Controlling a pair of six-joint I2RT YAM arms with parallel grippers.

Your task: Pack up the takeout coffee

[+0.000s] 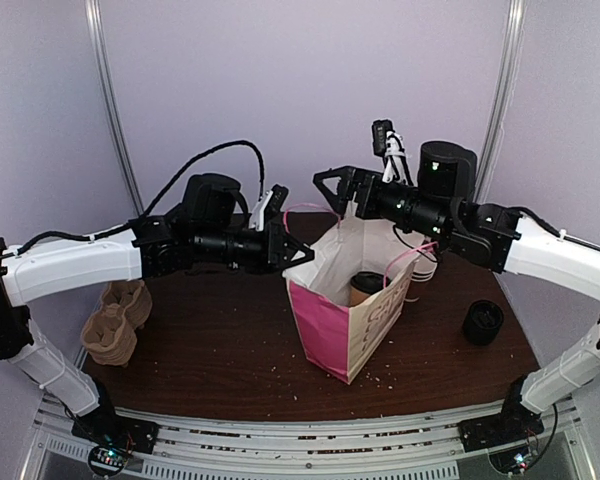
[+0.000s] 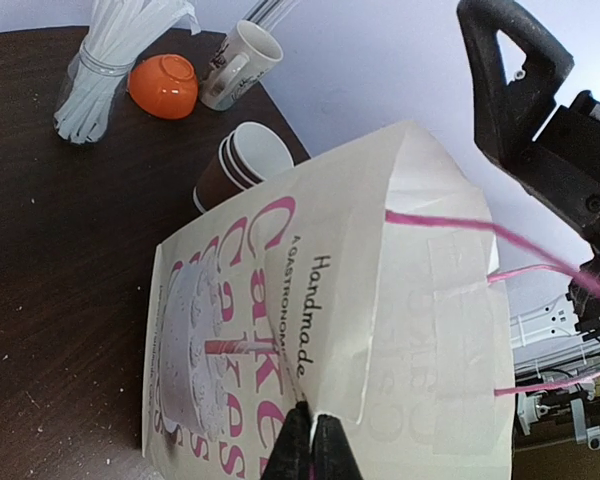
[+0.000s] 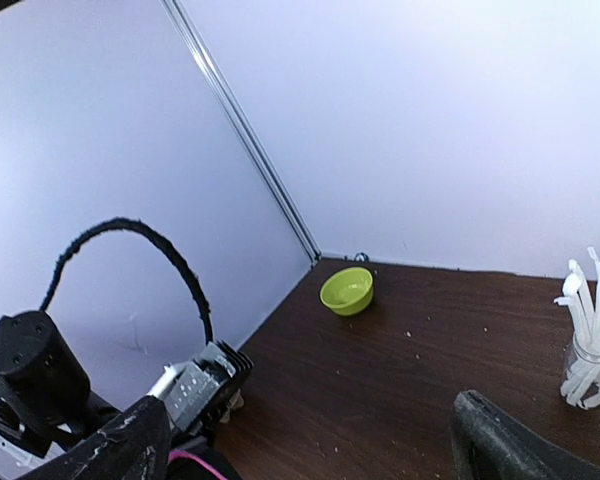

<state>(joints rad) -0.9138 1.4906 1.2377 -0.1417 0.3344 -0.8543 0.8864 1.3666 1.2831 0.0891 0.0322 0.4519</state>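
Cups (image 2: 230, 170) brown, white-rimmed; bag (image 2: 380, 300) cream, pink lettering.

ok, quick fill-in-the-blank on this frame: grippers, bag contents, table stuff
1. The left gripper is ___ on the bag's rim.
2. The cup inside the bag has a ___ lid.
3. The right gripper stands ___ above the bag.
4. The bowl beside the mug is ___.
Missing words: shut; black; open; orange.

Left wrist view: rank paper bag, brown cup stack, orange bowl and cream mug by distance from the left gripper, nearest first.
1. paper bag: its rim is pinched in the left gripper.
2. brown cup stack: on the table just beyond the bag.
3. orange bowl and cream mug: far back, side by side, too close to call.
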